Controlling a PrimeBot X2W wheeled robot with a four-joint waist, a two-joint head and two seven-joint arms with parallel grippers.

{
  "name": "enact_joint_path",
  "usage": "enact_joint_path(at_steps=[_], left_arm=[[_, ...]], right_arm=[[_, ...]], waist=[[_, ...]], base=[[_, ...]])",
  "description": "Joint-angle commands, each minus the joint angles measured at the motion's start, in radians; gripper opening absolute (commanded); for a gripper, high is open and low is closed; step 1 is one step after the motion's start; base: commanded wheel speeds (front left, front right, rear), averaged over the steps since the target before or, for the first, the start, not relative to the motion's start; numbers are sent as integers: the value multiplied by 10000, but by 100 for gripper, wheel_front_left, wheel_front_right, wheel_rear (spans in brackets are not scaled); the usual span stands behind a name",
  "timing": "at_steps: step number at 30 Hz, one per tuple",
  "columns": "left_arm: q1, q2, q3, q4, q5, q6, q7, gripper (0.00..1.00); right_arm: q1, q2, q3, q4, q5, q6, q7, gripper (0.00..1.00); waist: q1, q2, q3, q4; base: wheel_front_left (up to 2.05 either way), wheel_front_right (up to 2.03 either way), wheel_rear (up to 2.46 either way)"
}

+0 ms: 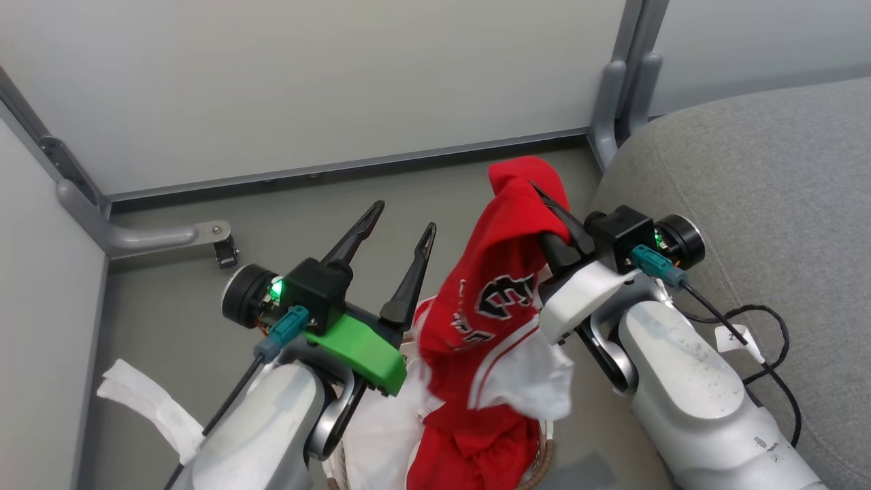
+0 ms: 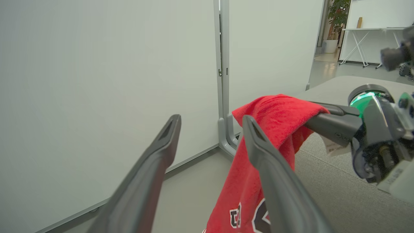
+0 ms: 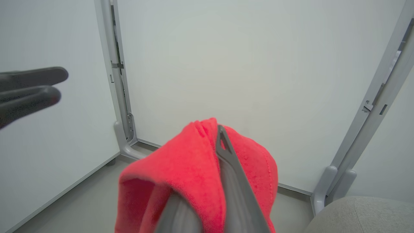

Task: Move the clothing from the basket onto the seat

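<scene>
The right claw [image 1: 554, 218] is clenched on a fold of the red jersey [image 1: 490, 292], centre frame, whose tail hangs into the basket [image 1: 537, 469] at the bottom edge. The left claw [image 1: 403, 216] stands spread and empty beside it. Swung toward the seat [image 1: 748, 170], upper right, that trailing cloth could snag the rim or slip the pinch.

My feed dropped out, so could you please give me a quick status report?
Left claw open, empty. Right claw shut on red jersey, hanging over basket. Seat right beside, no obstacle seen.
</scene>
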Motion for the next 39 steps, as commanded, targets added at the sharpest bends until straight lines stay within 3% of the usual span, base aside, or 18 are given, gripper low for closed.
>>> enact_joint_path(at_steps=[1, 21, 29, 39], left_arm=[[238, 0, -12, 78, -8, 82, -158, 100], [1664, -462, -261, 660, 185, 235, -809, 100], [1453, -456, -99, 474, 553, 292, -818, 100], [1199, -423, -18, 536, 924, 150, -822, 100]], right_arm=[[-99, -40, -97, -76, -101, -10, -22, 0], [311, -37, -1843, -492, -1355, -10, -21, 0], [363, -170, -2184, -1060, -1618, -10, -21, 0], [524, -461, -2664, -1591, -1661, -10, -21, 0]], waist=[[1, 0, 12, 2], [1, 0, 367, -338], [1, 0, 656, -1167], [1, 0, 1287, -2683]], base=[[0, 0, 0], [0, 0, 0], [0, 0, 0], [0, 0, 0]])
